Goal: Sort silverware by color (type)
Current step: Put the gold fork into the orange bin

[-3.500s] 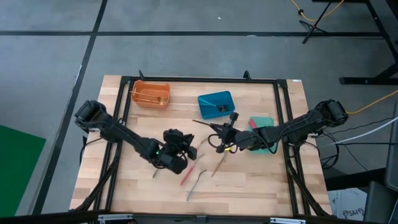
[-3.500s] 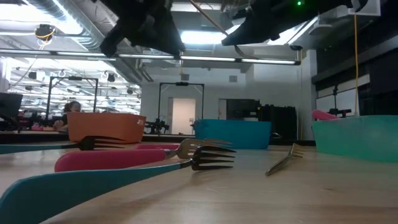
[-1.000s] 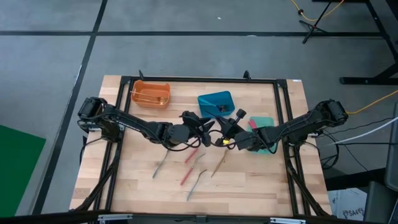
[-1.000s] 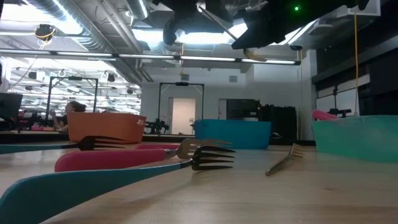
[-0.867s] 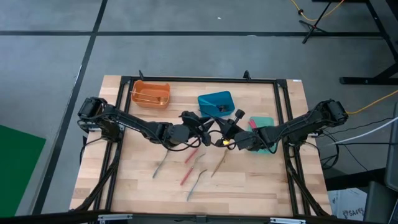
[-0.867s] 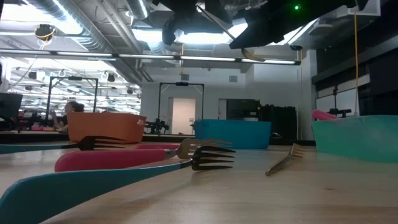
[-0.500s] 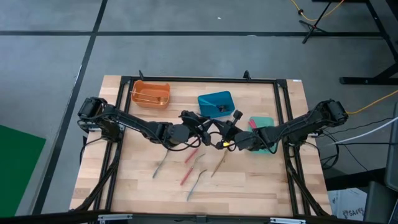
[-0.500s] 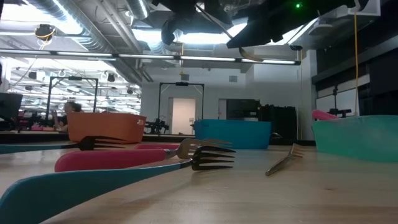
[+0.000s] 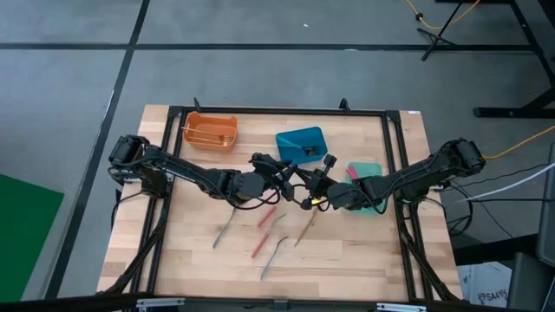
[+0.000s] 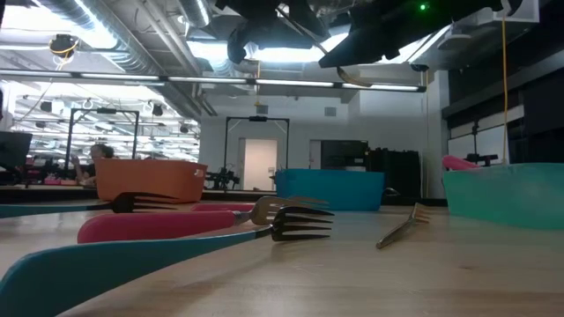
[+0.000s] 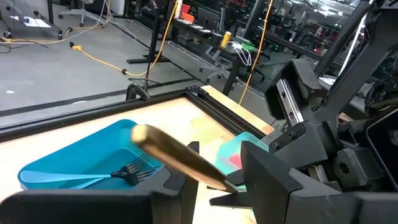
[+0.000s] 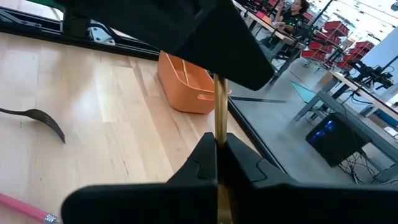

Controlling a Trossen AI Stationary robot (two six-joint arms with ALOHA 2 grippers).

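Note:
A gold utensil (image 11: 180, 158) hangs above the table's middle. My right gripper (image 12: 217, 180), also in the high view (image 9: 305, 189), is shut on it. My left gripper (image 11: 214, 186), also in the high view (image 9: 284, 176), faces it, open. The left fingers stand on either side of the utensil's rounded free end (image 11: 142, 134), and I see no touch. Several more pieces of silverware lie flat on the wood: a red one (image 9: 260, 247), a gold one (image 9: 303, 230) and silver-grey ones (image 9: 224, 230). My right gripper pinches the gold utensil's shaft (image 12: 219, 134) between its two fingers. The utensil runs straight out ahead of the fingers, toward the left gripper. It is lifted clear of the table. Which end is between the fingers is hidden by the gripper itself.
An orange bin (image 9: 211, 132) with gold pieces stands at the far left. A blue bin (image 9: 301, 145) holds a fork, and a green bin (image 9: 373, 169) lies partly under my right arm. The near half of the table has the loose utensils.
My right gripper still has the gold utensil in it. My left gripper has moved up and across, my right stays where it was, and the pieces on the table have not moved.

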